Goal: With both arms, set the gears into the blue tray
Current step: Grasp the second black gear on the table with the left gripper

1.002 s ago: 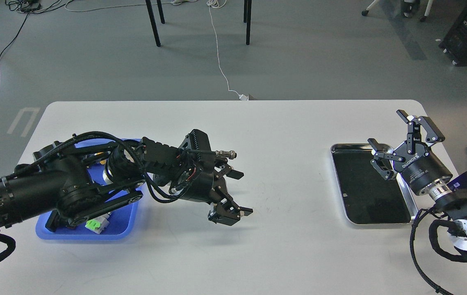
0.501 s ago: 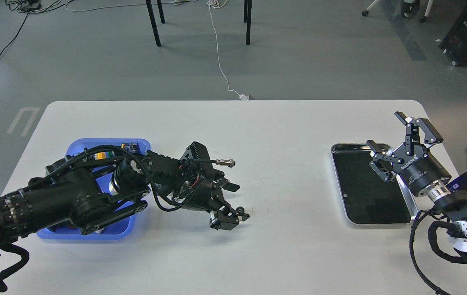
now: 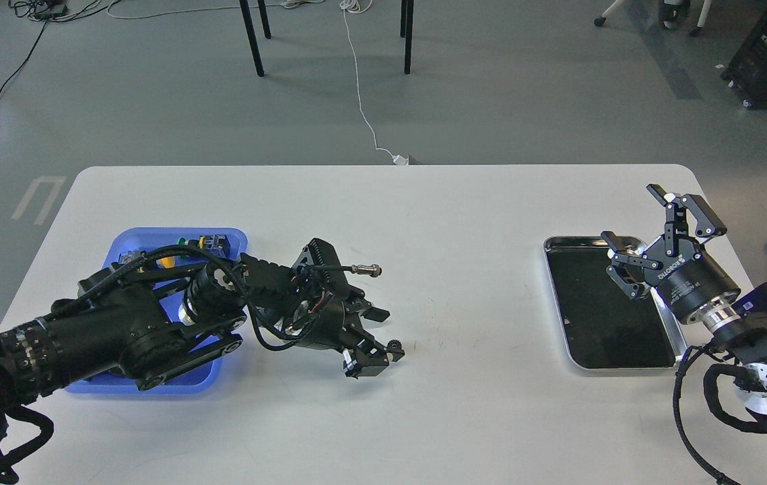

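Slightly leftward, toward the blue tray point(image 3: 128, 237) at lower left, the left gripper point(image 3: 380, 335) has been drawn, fingers spread, a gear point(image 3: 394, 347) beside its lower fingertip. The right gripper point(image 3: 632, 217) is held open over the silver tray point(image 3: 558, 241).

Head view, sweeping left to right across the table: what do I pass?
blue tray → left gripper with a small gear at its tip → bare white table → silver tray → right gripper, open.

One gear point(image 3: 394, 346), two trays point(image 3: 128, 240).
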Robot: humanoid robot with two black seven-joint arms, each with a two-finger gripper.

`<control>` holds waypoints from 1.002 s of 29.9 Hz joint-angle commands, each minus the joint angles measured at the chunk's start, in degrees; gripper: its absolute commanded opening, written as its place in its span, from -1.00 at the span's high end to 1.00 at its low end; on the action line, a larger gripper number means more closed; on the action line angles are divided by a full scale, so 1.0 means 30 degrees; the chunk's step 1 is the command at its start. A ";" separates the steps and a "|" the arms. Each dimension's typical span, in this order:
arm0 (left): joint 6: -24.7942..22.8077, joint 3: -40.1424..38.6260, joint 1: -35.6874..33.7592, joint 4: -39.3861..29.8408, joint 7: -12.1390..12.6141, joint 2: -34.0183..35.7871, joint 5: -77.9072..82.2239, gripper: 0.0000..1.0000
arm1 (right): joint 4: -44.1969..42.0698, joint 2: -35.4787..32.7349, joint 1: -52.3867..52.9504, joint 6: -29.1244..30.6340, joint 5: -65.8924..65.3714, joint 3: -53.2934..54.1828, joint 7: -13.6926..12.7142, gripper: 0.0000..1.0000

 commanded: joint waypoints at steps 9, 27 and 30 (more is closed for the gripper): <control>0.0023 0.0029 0.0299 0.0004 -0.0002 -0.0253 0.0001 -0.32 | 0.0029 -0.0143 -0.0009 0.0000 0.0000 0.0000 0.0000 -0.94; 0.0023 0.0059 0.0299 0.0502 -0.0002 -0.0634 0.0001 -0.18 | 0.0029 -0.0143 -0.0097 0.0000 -0.0029 -0.0469 0.0000 -0.94; 0.0023 0.0059 0.0328 0.0502 -0.0002 -0.0605 0.0001 -0.18 | 0.0029 -0.0202 -0.0097 0.0000 -0.0029 -0.0469 0.0000 -0.94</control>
